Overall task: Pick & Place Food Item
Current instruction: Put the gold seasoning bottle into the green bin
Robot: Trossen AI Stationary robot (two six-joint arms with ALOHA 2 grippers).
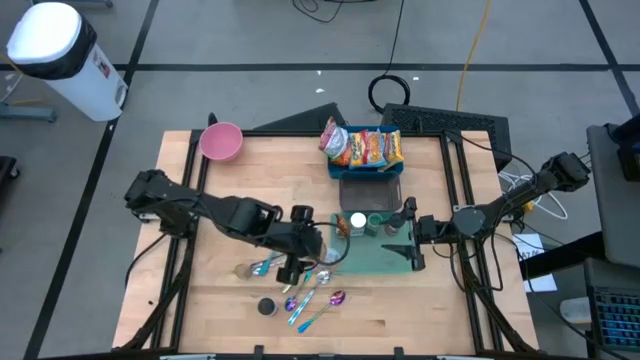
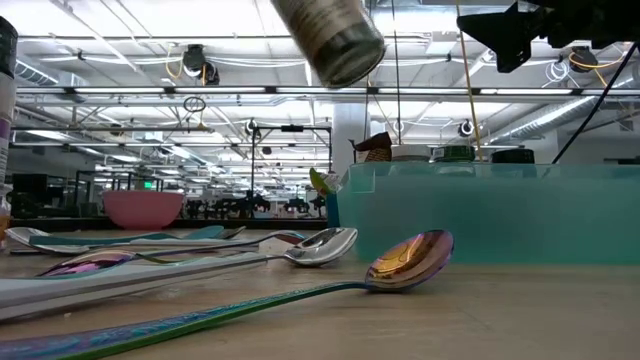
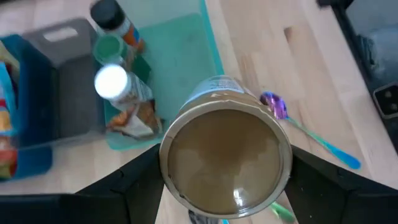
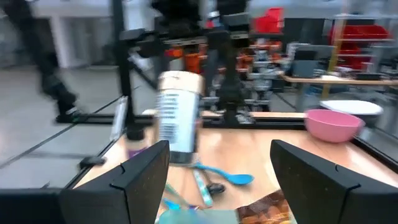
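The left gripper (image 3: 225, 186) pinches a jar (image 3: 225, 163), tilted in the air above the spoons (image 1: 300, 290), just beside the green tray (image 1: 375, 258). The right gripper (image 4: 221, 180) hangs spread and empty over the tray's far side. The jar's contents look brownish, perhaps a spice.

From my station the jar (image 3: 225, 160) hides the left gripper's (image 3: 225, 186) fingertips in the left wrist view, its label (image 4: 176, 118) is too blurred to read in the right wrist view, the low view cuts off its top, and the snack packets (image 1: 362, 147) are too small to identify.
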